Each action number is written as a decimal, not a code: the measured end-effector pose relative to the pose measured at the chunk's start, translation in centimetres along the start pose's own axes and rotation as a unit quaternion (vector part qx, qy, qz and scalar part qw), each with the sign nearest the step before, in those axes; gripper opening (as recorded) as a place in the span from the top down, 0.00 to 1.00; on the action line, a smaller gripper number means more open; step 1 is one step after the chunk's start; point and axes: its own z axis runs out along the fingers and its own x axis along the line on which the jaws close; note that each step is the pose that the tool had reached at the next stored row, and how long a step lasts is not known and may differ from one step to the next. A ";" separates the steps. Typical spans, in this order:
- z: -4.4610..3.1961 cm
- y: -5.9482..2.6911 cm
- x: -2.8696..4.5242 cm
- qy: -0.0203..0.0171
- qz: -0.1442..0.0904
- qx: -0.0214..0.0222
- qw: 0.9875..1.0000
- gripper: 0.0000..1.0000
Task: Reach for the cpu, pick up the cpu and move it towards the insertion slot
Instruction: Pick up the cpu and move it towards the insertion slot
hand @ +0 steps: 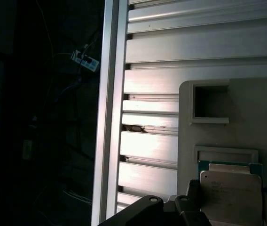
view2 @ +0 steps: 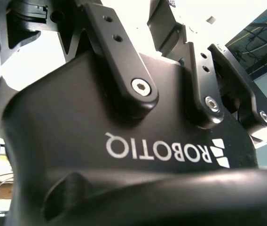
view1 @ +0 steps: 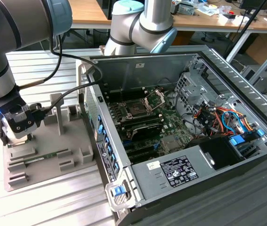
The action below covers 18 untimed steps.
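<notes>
The cpu (hand: 230, 188), a pale silvery square with a green rim, lies at a recess of the grey holder (hand: 246, 117) in the first wrist view. My gripper (hand: 231, 202) straddles it, one dark finger (hand: 193, 197) against each of two opposite edges, so it looks shut on the chip. In the exterior view the gripper (view1: 13, 136) hangs low over the grey holder (view1: 53, 155) at the exterior view's left. The insertion slot (view1: 136, 109), a dark square socket with its silver frame hinged up, sits on the motherboard inside the open case. The gripper's black body (view2: 124, 141) is close up in the second wrist view.
The open computer case (view1: 180, 122) lies at the exterior view's right, with its metal side wall (view1: 100, 136) between the holder and the motherboard. A thin green memory stick (view1: 39, 157) rests on the holder. The ribbed aluminium table (hand: 152, 155) ends at an edge near the holder.
</notes>
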 end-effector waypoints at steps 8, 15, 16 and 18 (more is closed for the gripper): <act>-0.20 0.01 0.00 0.000 0.000 0.000 1.000 0.45; -0.34 0.01 0.00 0.000 0.000 0.000 1.000 0.45; -0.68 0.03 0.00 0.000 0.000 0.000 1.000 0.45; -0.95 0.04 0.00 0.000 0.000 0.000 1.000 0.45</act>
